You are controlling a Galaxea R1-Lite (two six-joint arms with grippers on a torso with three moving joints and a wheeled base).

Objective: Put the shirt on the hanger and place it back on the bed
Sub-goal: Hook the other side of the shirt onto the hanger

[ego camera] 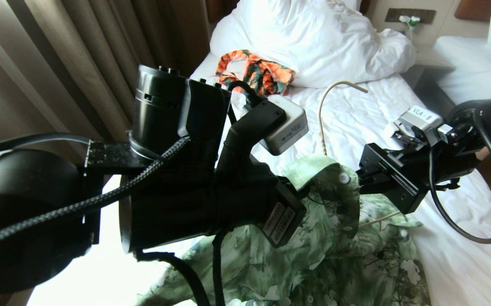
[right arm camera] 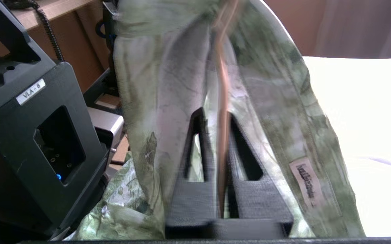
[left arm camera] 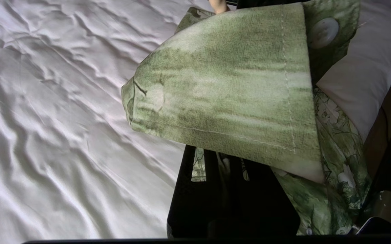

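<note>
The green and white floral shirt (ego camera: 334,255) hangs lifted between both grippers above the bed (ego camera: 356,110). My left gripper (left arm camera: 227,159) is shut on the shirt's front edge just under the collar (left arm camera: 232,84), which drapes over the fingertips and hides them. In the head view the left gripper (ego camera: 309,189) sits at the collar, behind my big black arm. My right gripper (right arm camera: 219,117) is shut on the thin hanger rod (right arm camera: 221,84) inside the neck opening. The right gripper (ego camera: 358,176) reaches in from the right, and the hanger's cream hook (ego camera: 326,110) curves up above the collar.
An orange patterned garment (ego camera: 256,72) lies by the white pillows and duvet (ego camera: 313,38) at the head of the bed. Beige curtains (ego camera: 58,63) hang on the left. A nightstand (ego camera: 432,63) and a second white bed (ego camera: 470,63) stand at the right.
</note>
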